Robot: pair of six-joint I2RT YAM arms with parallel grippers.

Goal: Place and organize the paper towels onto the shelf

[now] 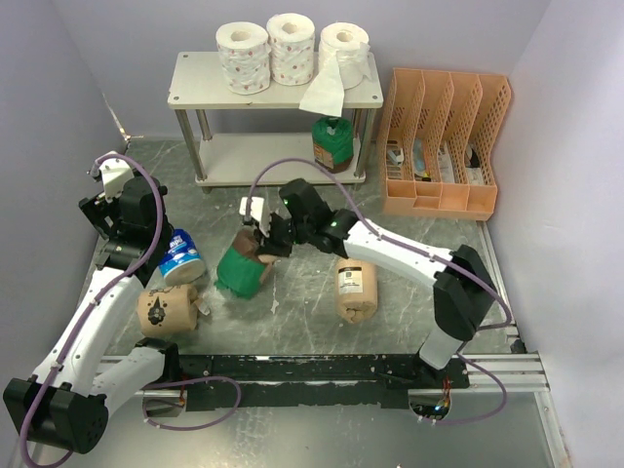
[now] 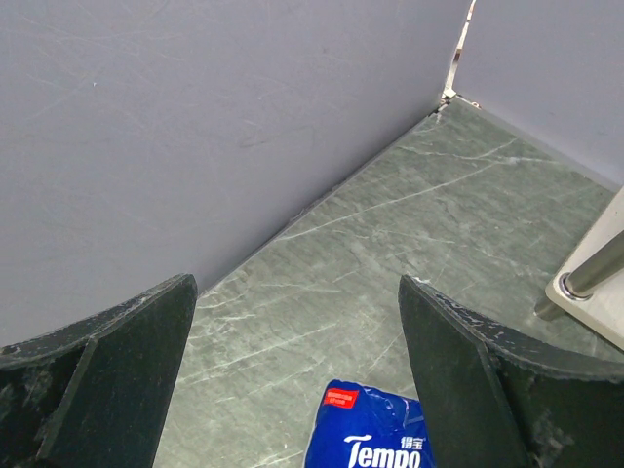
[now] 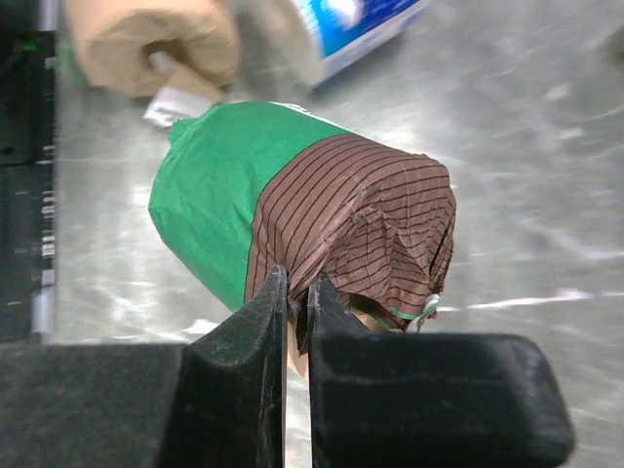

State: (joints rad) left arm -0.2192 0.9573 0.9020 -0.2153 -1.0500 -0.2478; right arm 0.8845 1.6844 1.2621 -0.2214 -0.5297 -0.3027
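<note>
My right gripper [image 1: 261, 240] is shut on the brown striped end of a green-wrapped roll [image 1: 242, 267], which also shows in the right wrist view [image 3: 292, 214]. My left gripper [image 1: 109, 200] is open over the blue-wrapped roll [image 1: 179, 256], whose top shows between the jaws in the left wrist view [image 2: 375, 429]. Two tan rolls lie on the table, one [image 1: 168, 309] at the left and one [image 1: 355, 288] at the right. Three white rolls [image 1: 292, 49] stand on the shelf's [image 1: 195, 93] top board. A second green roll [image 1: 331, 141] stands on its lower board.
An orange slotted file organizer [image 1: 444, 146] stands right of the shelf. Grey walls close in the left, back and right. A black rail [image 1: 322, 370] runs along the near edge. A shelf post [image 2: 595, 273] shows at the right of the left wrist view.
</note>
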